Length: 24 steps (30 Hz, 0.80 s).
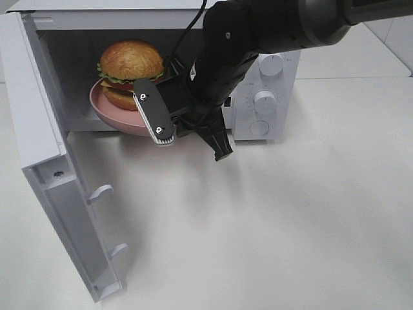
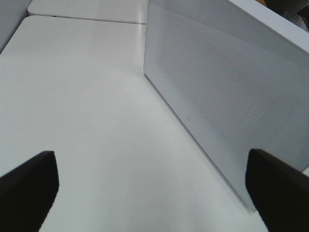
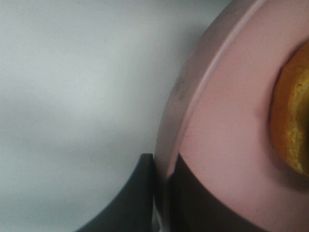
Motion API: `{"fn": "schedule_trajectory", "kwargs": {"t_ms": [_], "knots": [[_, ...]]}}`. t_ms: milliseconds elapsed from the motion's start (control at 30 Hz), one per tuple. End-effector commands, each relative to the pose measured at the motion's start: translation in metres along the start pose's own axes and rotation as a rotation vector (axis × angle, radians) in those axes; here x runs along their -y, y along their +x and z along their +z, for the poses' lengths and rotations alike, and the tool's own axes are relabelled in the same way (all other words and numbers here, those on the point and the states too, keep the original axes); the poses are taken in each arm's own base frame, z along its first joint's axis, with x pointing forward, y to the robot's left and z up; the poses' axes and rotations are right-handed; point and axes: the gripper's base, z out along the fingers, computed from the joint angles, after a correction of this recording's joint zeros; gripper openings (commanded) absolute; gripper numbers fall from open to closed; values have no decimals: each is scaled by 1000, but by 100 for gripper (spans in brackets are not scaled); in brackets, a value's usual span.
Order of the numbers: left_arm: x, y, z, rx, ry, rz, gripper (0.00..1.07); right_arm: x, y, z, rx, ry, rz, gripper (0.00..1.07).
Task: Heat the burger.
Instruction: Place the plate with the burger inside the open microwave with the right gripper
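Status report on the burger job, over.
Right gripper shut on pink plate rim. Burger on plate, at open microwave mouth. Left gripper open, empty. Nothing blocking.

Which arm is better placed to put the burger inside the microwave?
Right: the right jaws grip the pink plate by its rim, burger at the microwave opening. The left jaws stand open, empty, outside the door.

The burger [image 1: 131, 64] has a shiny golden-brown bun, a green lettuce frill, yellow cheese and a dark patty. The plate [image 1: 100, 106] is plain pink. The microwave [image 1: 284, 110] is white, its door [image 2: 231, 96] covered in a fine dotted mesh. The table [image 1: 303, 219] is white and the arm [image 1: 258, 29] is black.
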Motion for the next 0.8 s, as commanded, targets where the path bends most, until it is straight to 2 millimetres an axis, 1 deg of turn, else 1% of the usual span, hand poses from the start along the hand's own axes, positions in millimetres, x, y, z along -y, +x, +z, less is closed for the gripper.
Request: {"fn": "schedule_trajectory", "kwargs": {"t_ms": [33, 233, 367, 467, 800], "knots": [[0, 1, -1, 20, 4, -1, 98, 20, -1, -1, -1, 74, 29, 0], [0, 1, -1, 20, 4, -1, 98, 31, 0, 7, -21, 83, 56, 0], [0, 1, -1, 20, 4, -1, 98, 36, 0, 10, -29, 84, 49, 0], [0, 1, -1, 20, 4, -1, 98, 44, 1, 14, -45, 103, 39, 0], [0, 1, -1, 20, 4, -1, 98, 63, 1, 18, -70, 142, 41, 0]]}}
